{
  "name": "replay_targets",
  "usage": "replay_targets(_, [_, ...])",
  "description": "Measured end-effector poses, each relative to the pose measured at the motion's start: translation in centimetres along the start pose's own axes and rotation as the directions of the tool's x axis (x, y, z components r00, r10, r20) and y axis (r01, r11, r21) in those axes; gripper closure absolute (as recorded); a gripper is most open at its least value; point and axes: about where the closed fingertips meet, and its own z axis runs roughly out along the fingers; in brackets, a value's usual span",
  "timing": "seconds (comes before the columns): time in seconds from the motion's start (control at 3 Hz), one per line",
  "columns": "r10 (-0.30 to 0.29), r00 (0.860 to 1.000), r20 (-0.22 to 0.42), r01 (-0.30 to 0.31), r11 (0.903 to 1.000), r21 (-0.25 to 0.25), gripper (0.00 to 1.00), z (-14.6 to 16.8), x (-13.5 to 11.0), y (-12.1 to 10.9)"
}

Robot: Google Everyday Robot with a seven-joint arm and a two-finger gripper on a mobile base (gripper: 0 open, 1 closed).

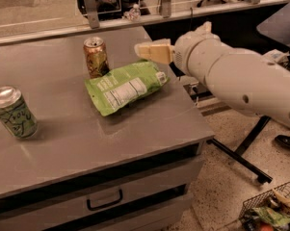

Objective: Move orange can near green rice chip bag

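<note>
1. The flat grey surface (62, 143) of a cabinet fills the left of the camera view, with a dark drawer handle (104, 199) on its front.
2. The thick white robot arm (241, 81) comes in from the right edge and reaches leftward over the back right corner of the surface.
3. The flat lime-green crinkly rice chip bag (125, 86) lies mid-surface with its white label panel facing up and its long side slanting up to the right.
4. A wire basket (270, 206) of odds and ends sits on the speckled floor at the lower right.
5. A pale green drink can (13, 113) with scribbled script stands upright near the left edge, well apart from the bag.
6. The slim copper-orange can (96, 57) with a silver top stands upright at the back of the surface, just beside the bag's upper left edge. Whether the two touch cannot be told.
7. The beige gripper (137, 49) hovers above the bag's right end and points left toward the orange can, with a clear gap between them. It has hold of nothing visible, and how far apart it is set cannot be told.
</note>
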Motion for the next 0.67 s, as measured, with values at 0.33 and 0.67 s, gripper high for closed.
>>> replay_targets(0.33, [0.005, 0.999, 0.039, -0.007, 0.9986, 0.053, 0.00, 0.04, -0.69, -1.18])
replay_targets(0.67, [0.005, 0.999, 0.039, -0.007, 0.9986, 0.053, 0.00, 0.04, -0.69, -1.17])
